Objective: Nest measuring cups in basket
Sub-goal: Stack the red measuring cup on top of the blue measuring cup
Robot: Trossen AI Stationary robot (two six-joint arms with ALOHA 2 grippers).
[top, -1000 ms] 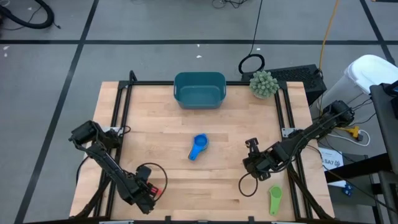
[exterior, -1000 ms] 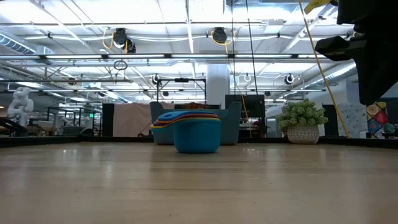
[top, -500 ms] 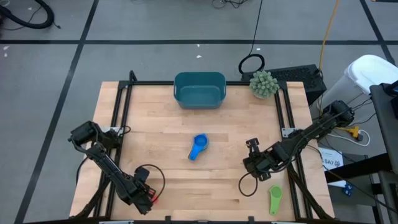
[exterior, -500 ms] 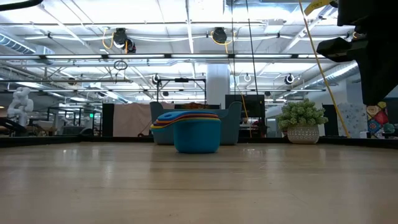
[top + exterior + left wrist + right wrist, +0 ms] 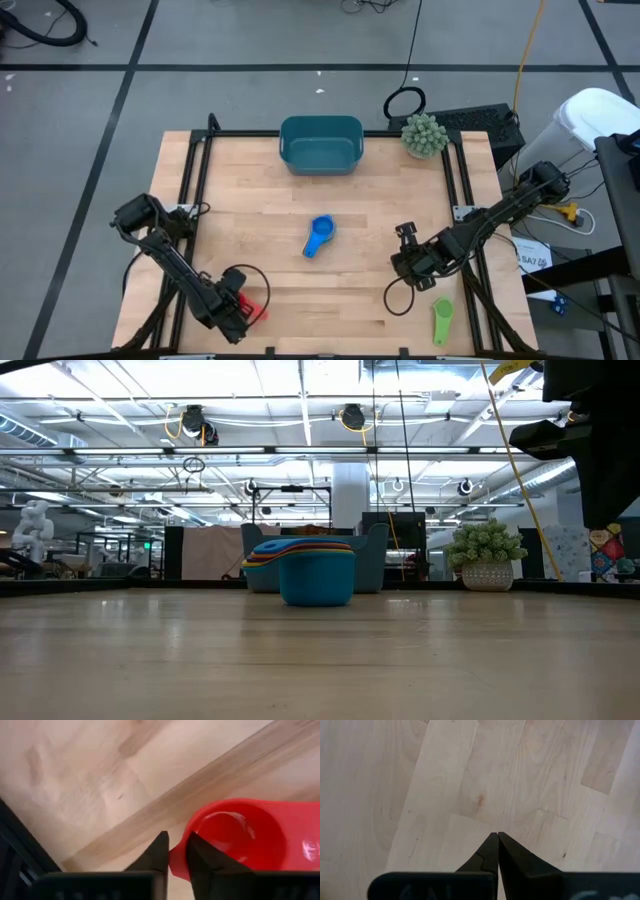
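A red measuring cup (image 5: 240,835) lies on the table near its near left corner, and my left gripper (image 5: 176,842) is shut on it. The same gripper (image 5: 243,308) and red cup (image 5: 258,312) show small in the high view. A stack of nested cups in a blue one (image 5: 320,235) stands at mid-table. It also shows in the low view (image 5: 305,572). A green cup (image 5: 442,320) lies near the near right corner. The teal basket (image 5: 320,143) stands at the far edge. My right gripper (image 5: 497,840) hangs shut above bare wood at the right. My left gripper pinches the red cup's bowl wall at the rim (image 5: 177,862). One finger (image 5: 202,862) stands on the bowl's inner side and the other (image 5: 159,856) outside it. The fingers come from above, pointing down. Whether the bowl rests on the wood, I cannot tell.
A spiky green plant ball in a pot (image 5: 424,135) stands at the far right corner. Black frame rails (image 5: 195,180) run along the table's left and right sides. Bare wood lies between the stacked cups and the basket.
My left gripper has stayed in about the same place over the red cup near the near left corner. The red cup shows beside it again now. My right arm and the other cups have kept still.
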